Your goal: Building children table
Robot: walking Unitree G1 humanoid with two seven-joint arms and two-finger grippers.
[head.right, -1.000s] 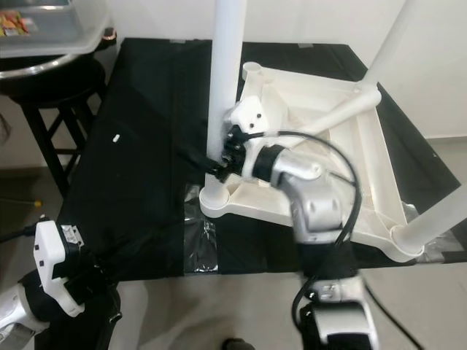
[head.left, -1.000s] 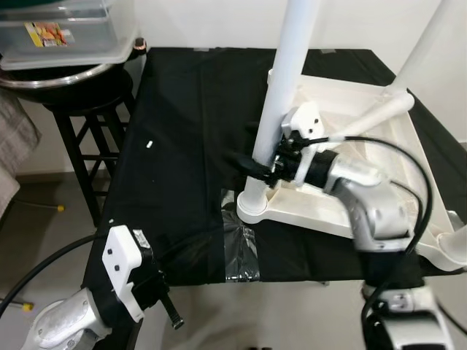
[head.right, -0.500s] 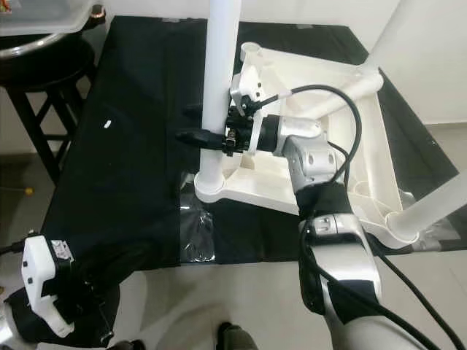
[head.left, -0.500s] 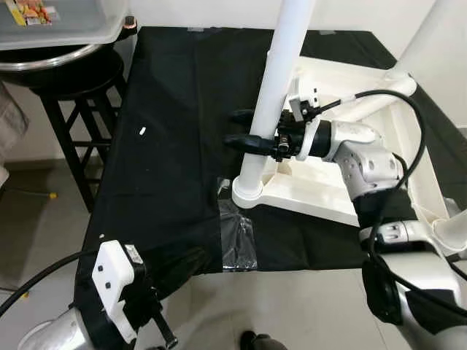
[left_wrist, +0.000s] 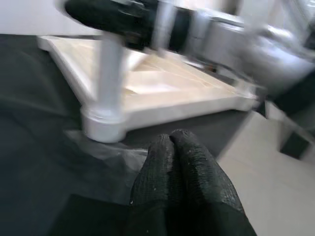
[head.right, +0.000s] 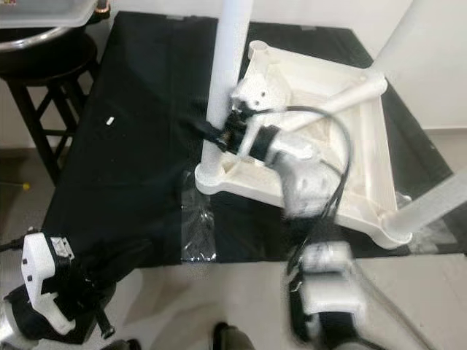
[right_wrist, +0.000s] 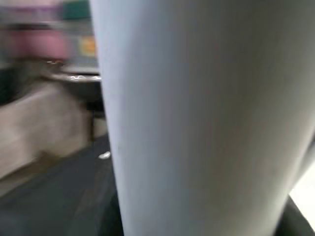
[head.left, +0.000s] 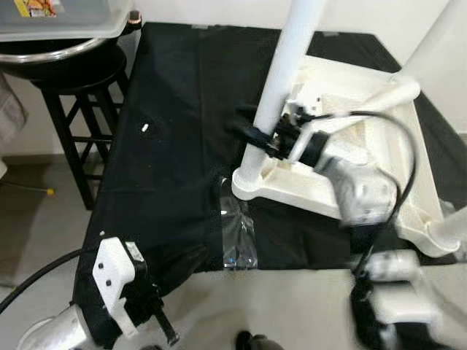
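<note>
Nearest, the left gripper (left_wrist: 179, 147) hovers above the black-draped table's (head.left: 175, 182) front edge, fingers pressed together, well apart from the work. Beyond it, the right gripper (head.left: 252, 133) pinches the upright white leg (head.left: 281, 87) of the overturned children's table (head.left: 365, 153).

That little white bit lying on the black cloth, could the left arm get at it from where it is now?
Probably yes: the white bit lies alone on bare black cloth. The left gripper, fingers closed, hovers above the table's near edge, so it must first stretch forward.
</note>
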